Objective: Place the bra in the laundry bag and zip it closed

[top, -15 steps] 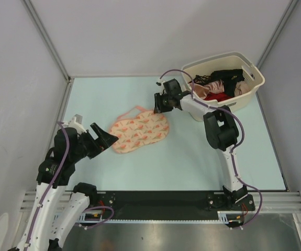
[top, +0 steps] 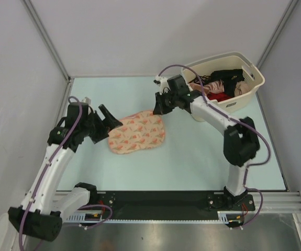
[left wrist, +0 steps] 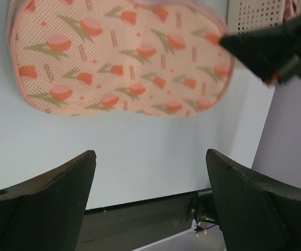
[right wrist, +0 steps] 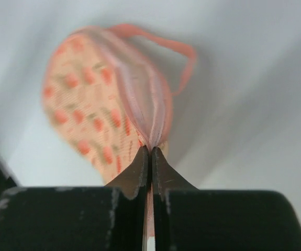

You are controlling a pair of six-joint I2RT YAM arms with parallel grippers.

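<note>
Jaws of the left gripper stand wide apart and empty, just beside the left end of the laundry bag, which is lifted at its right end and looks closed. At its far right edge the right gripper is pinched tight on the orange rim, so we judge the bag is being opened. Next the left must pin its end. The bra seems to be in the basket, well apart.
</note>
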